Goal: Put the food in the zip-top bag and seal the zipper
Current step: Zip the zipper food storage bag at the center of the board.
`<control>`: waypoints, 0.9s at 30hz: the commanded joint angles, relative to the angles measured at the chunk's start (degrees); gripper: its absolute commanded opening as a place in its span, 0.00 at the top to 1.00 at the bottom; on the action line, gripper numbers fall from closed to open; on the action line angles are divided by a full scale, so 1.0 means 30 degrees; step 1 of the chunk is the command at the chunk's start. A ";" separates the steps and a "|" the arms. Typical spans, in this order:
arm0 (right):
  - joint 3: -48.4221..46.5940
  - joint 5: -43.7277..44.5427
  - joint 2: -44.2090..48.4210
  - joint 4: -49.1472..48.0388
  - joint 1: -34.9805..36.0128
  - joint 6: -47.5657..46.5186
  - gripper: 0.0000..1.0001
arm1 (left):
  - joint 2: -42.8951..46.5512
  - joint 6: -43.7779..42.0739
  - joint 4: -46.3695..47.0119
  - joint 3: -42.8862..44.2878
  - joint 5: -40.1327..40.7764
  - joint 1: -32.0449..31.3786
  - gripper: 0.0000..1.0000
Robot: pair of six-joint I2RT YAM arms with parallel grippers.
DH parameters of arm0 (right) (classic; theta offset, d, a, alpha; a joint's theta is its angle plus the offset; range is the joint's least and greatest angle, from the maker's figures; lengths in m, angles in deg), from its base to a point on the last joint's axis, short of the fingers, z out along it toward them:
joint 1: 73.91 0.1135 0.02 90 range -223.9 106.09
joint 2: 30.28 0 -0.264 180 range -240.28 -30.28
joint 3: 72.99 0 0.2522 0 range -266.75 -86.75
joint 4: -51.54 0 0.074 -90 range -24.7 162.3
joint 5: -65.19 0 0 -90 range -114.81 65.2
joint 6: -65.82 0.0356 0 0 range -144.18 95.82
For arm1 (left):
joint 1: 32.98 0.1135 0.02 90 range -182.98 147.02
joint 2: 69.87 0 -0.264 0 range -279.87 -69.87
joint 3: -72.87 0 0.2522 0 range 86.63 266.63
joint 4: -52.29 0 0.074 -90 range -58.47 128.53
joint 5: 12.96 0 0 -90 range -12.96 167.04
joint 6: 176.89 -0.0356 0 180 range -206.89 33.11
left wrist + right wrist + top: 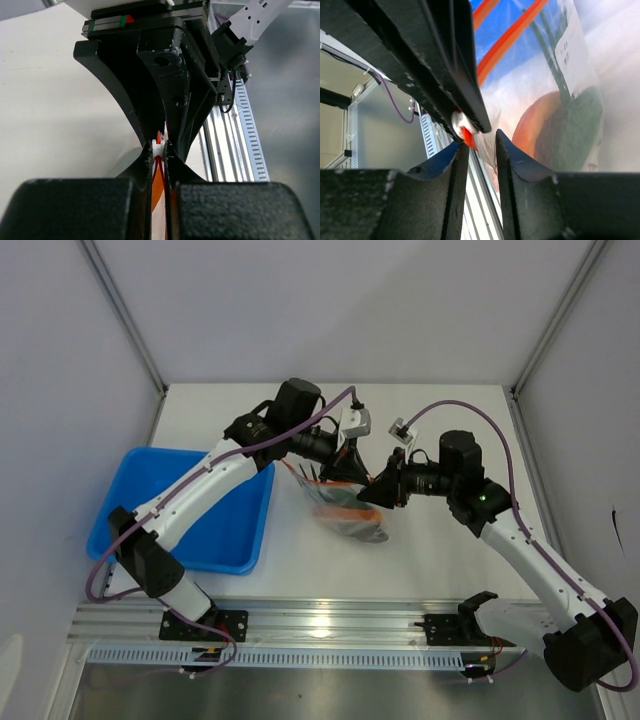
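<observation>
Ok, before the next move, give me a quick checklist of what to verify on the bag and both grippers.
1. Food inside zip-top bag: ok, meat slab and green stalks show through the plastic.
2. Left gripper shut on zipper: ok.
3. Right gripper gripping: not ok, jaws parted.
4. Zipper sealed end to end: cannot tell.
5. Bag apart from blue tray: ok.

Left end effector (159, 150) tight on zipper (157, 190)
</observation>
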State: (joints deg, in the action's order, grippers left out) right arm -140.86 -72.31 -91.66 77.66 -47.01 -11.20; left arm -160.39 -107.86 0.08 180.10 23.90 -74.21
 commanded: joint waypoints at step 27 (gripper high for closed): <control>-0.0599 0.1097 0.0157 -0.1570 0.1318 0.0157 1.00 | -0.0967 0.1978 -0.0334 0.1859 -0.2613 0.0999 0.99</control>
State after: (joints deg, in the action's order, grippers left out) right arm -141.91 -70.80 -92.54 76.87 -44.15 -11.99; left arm -161.94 -104.28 -2.24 182.29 19.50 -72.20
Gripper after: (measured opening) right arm 0.005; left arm 0.039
